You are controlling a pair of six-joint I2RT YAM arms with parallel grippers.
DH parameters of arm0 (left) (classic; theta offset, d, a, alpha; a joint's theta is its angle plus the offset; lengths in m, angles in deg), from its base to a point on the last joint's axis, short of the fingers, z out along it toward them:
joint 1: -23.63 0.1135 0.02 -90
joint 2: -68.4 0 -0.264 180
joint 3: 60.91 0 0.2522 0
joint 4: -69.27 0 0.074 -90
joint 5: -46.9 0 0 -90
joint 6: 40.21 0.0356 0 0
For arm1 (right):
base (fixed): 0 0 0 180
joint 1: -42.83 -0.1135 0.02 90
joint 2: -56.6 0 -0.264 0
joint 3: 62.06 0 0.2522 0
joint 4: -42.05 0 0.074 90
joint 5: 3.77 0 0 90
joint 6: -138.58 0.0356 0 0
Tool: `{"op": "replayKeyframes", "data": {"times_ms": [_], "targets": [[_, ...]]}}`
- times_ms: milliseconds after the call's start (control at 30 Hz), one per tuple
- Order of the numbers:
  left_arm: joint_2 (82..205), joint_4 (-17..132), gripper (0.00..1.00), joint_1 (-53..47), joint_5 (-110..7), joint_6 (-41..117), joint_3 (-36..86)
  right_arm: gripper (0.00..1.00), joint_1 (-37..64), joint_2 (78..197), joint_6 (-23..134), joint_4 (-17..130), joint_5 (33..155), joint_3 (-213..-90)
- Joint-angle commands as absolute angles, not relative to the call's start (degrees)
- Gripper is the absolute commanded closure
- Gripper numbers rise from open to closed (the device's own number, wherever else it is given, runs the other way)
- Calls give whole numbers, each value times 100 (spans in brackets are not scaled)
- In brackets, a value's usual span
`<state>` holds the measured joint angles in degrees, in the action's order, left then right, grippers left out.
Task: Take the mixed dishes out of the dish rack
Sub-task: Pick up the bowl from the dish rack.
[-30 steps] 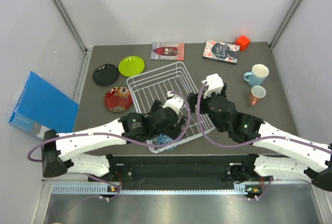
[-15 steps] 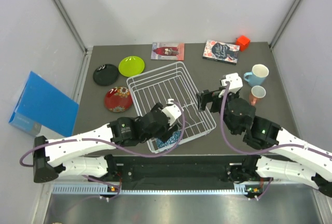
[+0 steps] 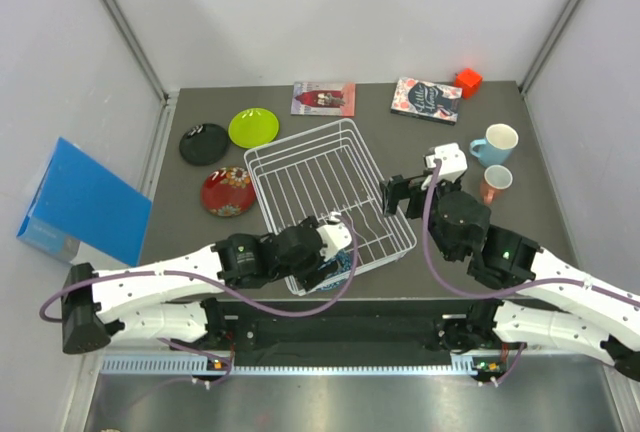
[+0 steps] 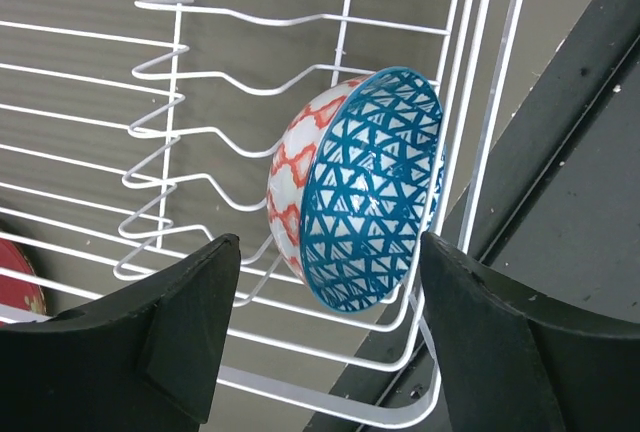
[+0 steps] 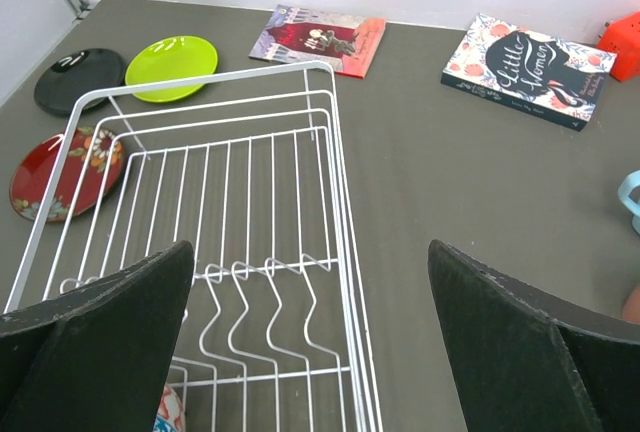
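Note:
A blue-patterned bowl (image 4: 360, 192) with an orange-and-white outside stands on edge in the near corner of the white wire dish rack (image 4: 180, 132). My left gripper (image 4: 330, 332) is open just in front of it, its fingers (image 4: 190, 322) on either side of the bowl's lower rim without touching. In the top view the bowl (image 3: 338, 268) peeks out under the left gripper (image 3: 330, 250). My right gripper (image 3: 397, 195) hangs open and empty over the rack's (image 3: 310, 167) right edge. The rest of the rack (image 5: 330, 202) holds nothing else.
On the table left of the rack lie a lime green plate (image 3: 253, 127), a black plate (image 3: 204, 143) and a red patterned plate (image 3: 228, 191). A light blue mug (image 3: 497, 142) and salmon cup (image 3: 496, 182) stand to the right. Two books (image 3: 323, 98) (image 3: 427, 99), a red block (image 3: 467, 81) and a blue box (image 3: 85, 202) surround them.
My left gripper has drawn back toward the rack's near corner and narrowed its jaws somewhat. The right arm pulled away to the rack's right edge, then held still.

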<state>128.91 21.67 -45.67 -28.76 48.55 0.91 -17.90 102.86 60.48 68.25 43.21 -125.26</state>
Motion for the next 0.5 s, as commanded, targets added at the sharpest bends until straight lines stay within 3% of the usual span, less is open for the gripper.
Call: {"op": "replayKeyframes", "data": {"times_ms": [0,367,467], "targets": [[13106,2607,26,-4572,-2747,5137,40,0,-1728,10274,6159,6618,4317,-12496],[13476,2985,41,-4203,-2825,5286,102,0,-1728,10257,6194,6548,4378,-12399],[13555,3002,54,-4027,-2895,5348,163,0,-1728,10257,6185,6495,4404,-12373]]}}
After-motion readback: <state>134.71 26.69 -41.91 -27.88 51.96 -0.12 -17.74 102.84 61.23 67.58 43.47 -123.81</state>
